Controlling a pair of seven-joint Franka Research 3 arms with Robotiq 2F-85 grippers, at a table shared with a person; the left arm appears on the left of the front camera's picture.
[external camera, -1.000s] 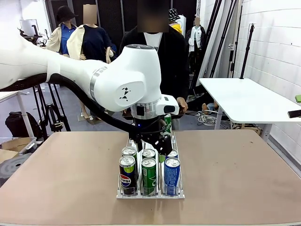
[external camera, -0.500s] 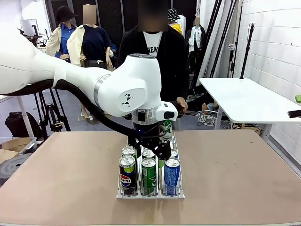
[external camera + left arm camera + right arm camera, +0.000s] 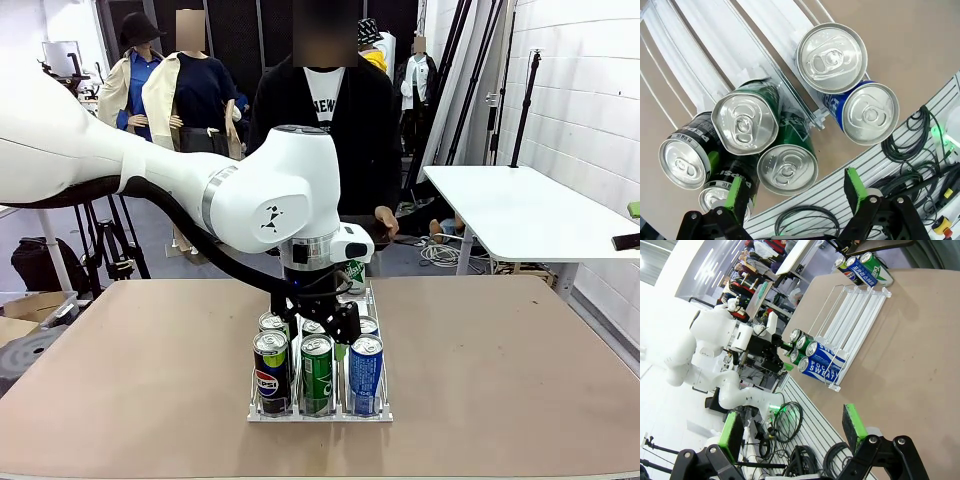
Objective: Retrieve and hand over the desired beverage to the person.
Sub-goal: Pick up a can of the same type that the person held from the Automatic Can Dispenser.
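A clear rack (image 3: 320, 413) in the middle of the table holds several cans in three lanes. At its near end stand a black Pepsi can (image 3: 271, 372), a green can (image 3: 317, 372) and a blue can (image 3: 365, 372). My left gripper (image 3: 325, 318) hangs open just above the second row. In the left wrist view its green pads (image 3: 737, 192) straddle the green cans (image 3: 787, 167), apart from them. The person (image 3: 330, 110), in a black jacket and white T-shirt, stands at the far side with one hand (image 3: 385, 220) low. My right gripper (image 3: 791, 430) is open with nothing in it.
More cans (image 3: 862, 265) sit at the rack's far end. A white side table (image 3: 520, 205) stands at the back right. Bare tabletop (image 3: 500, 370) lies on both sides of the rack. Cables (image 3: 790, 425) lie below the table's near edge.
My left arm has come down and shifted slightly left, bringing the open gripper lower over the second row of cans. The cans and the person's hand have not moved.
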